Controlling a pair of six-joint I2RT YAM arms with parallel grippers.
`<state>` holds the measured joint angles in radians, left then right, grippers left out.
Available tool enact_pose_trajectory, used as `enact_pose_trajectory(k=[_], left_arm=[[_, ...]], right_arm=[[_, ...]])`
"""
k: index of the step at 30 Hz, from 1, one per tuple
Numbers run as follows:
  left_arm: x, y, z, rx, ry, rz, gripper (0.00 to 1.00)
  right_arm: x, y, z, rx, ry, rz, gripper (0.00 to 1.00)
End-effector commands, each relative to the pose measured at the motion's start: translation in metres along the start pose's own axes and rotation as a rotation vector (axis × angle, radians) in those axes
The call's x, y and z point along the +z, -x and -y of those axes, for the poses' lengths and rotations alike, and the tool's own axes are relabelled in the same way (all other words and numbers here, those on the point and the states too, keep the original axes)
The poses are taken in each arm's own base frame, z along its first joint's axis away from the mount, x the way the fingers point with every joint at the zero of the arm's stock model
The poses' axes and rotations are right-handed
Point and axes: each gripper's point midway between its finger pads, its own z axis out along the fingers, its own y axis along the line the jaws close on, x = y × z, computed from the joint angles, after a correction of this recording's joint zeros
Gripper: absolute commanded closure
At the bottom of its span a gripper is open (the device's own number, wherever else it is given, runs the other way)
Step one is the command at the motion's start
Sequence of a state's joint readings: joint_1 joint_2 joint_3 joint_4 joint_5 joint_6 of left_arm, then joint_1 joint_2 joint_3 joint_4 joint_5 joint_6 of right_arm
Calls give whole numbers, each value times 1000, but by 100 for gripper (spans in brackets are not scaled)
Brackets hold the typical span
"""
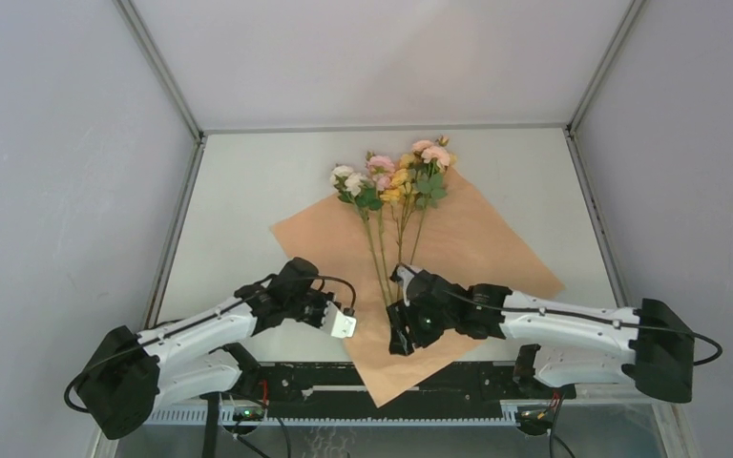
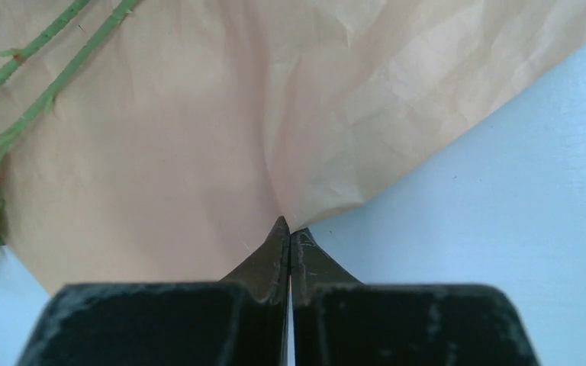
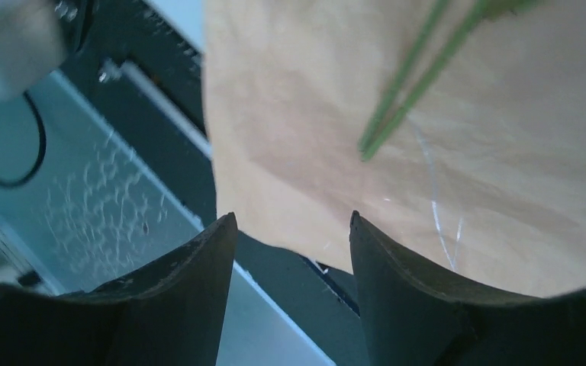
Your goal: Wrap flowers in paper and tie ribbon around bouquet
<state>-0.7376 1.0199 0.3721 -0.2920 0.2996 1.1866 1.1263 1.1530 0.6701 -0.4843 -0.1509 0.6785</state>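
Top view: left pincer [image 1: 342,324] at the edge of the paper [image 1: 496,239], flowers [image 1: 396,181] lying beyond the right pincer [image 1: 403,334]. Left wrist: tips pinch that puckered edge; so thin a bite may slip or tear when lifted. Right wrist: jaws spread over paper, stalks [image 3: 404,84] ahead.

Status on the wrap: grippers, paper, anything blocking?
Left gripper shut, pinching the paper at its left edge. Right gripper open, over the paper's near edge. Flowers lie on the paper, unwrapped. No ribbon in view.
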Motion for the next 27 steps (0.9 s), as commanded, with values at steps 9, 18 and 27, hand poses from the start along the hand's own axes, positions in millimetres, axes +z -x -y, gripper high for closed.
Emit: enact_pose_trajectory(k=[9,18,27], left_arm=[[-23,42,-17,-453,-136,104,100],[-29,45,-39,-611,-163,112,100],[-26,42,-40,-622,-178,94,100]], right_arm=[[-45,11,-59,-930,102,327,12],[-5,-35,-51,-1173,-79,372,7],[38,-46,-35,-1335,-195,286,6]])
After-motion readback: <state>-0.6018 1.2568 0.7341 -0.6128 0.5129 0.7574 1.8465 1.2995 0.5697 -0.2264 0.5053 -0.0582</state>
